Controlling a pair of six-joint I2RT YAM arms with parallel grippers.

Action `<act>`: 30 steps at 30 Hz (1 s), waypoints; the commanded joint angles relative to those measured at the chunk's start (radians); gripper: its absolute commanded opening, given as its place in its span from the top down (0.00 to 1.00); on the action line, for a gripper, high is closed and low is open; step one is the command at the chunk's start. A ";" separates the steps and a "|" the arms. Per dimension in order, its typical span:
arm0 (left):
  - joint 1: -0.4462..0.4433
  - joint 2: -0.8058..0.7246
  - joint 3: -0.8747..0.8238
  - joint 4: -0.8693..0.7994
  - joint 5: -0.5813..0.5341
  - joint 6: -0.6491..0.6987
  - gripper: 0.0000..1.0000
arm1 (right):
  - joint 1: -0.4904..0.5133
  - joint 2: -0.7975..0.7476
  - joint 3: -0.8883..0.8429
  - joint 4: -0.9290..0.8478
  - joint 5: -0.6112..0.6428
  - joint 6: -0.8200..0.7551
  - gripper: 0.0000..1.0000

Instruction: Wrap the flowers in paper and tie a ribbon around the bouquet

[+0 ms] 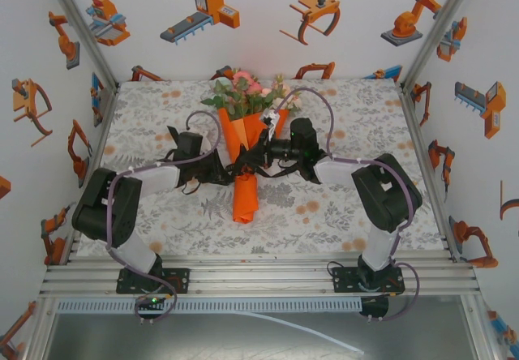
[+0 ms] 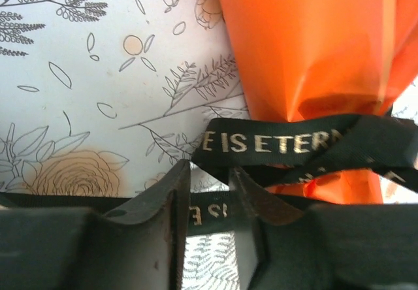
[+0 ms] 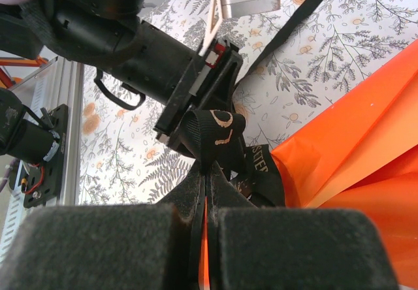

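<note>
Ribbon [image 2: 281, 143] is the black one with gold lettering, and it's looped round the waist of the bouquet [image 1: 235, 129]. The bouquet lies in the middle of the worktop [image 1: 349, 206], with the flowers [image 1: 246, 92] pointing at the far wall and the orange paper [image 1: 245, 198] tail pointing back at the arm bases. Both arms meet right at that waist.

Right fingers [image 3: 191, 198] are pressed flat together, tips touching. They've got a fold of the ribbon pinched, and it curls up just past the tips.

Left fingers [image 2: 171, 218] are only part way open. There's a clear gap between them, with a ribbon strand running across it and the printed cloth showing below. Can't tell whether either finger is actually touching that strand. Another strand crosses the paper cone just beyond those tips.
</note>
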 commanded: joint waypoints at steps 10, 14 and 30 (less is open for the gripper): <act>-0.040 0.031 -0.035 0.097 -0.154 -0.076 0.92 | -0.002 -0.044 -0.003 0.046 -0.009 0.006 1.00; -0.037 0.009 -0.035 0.102 -0.188 -0.050 1.00 | -0.001 -0.046 -0.004 0.046 -0.007 0.005 1.00; -0.028 0.086 -0.050 0.324 -0.112 0.022 0.70 | 0.000 -0.036 0.011 0.042 -0.020 0.005 1.00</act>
